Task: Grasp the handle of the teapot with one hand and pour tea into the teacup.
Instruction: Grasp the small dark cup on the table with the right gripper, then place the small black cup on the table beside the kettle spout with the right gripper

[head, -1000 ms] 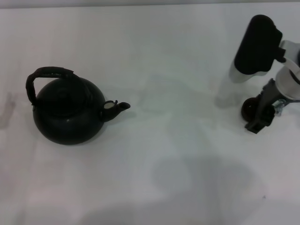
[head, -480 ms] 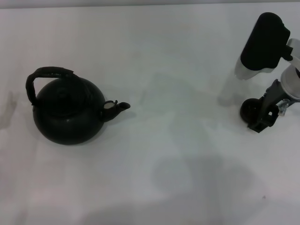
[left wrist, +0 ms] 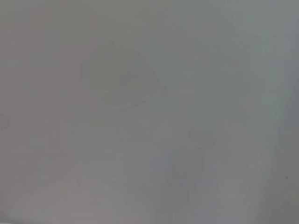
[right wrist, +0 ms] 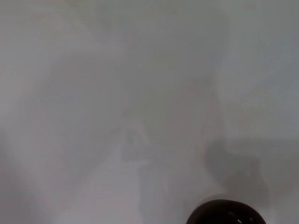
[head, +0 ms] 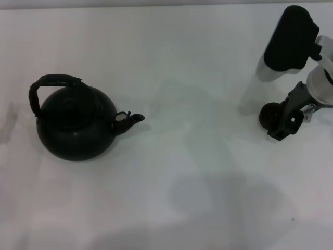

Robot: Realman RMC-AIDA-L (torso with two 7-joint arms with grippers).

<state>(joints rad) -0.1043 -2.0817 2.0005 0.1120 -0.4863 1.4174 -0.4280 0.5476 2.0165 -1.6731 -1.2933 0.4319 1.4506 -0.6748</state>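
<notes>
Honestly the main worry here is the teacup (head: 270, 116). It sits on the right side of the white bench (head: 197, 198), and the right pincer (head: 285, 122) is right up against it in the head view, covering part of it. Whether they're actually touching, can't tell. One sloppy sideways move from that arm and the tiny cup gets shoved or tipped, and then there's nothing to pour into.

Second worry is distance. The teapot (head: 75, 125) stands upright on the left of the bench, well apart from the cup, spout pointing toward it. Its handle (head: 49, 83) arches over the lid but leans toward the pot's back side, so a grab that lands off-centre could let the pot swing, and the pour would miss a target that small.

What's hard to read: I can't tell if the right pincer is open or closed, the fingers just aren't clear. The right wrist view only catches the cup's dark rim (right wrist: 227, 213) cut off at the frame edge. The left pincer doesn't show anywhere; the left wrist view is just blank surface. No way to see if there's tea in the pot either.
</notes>
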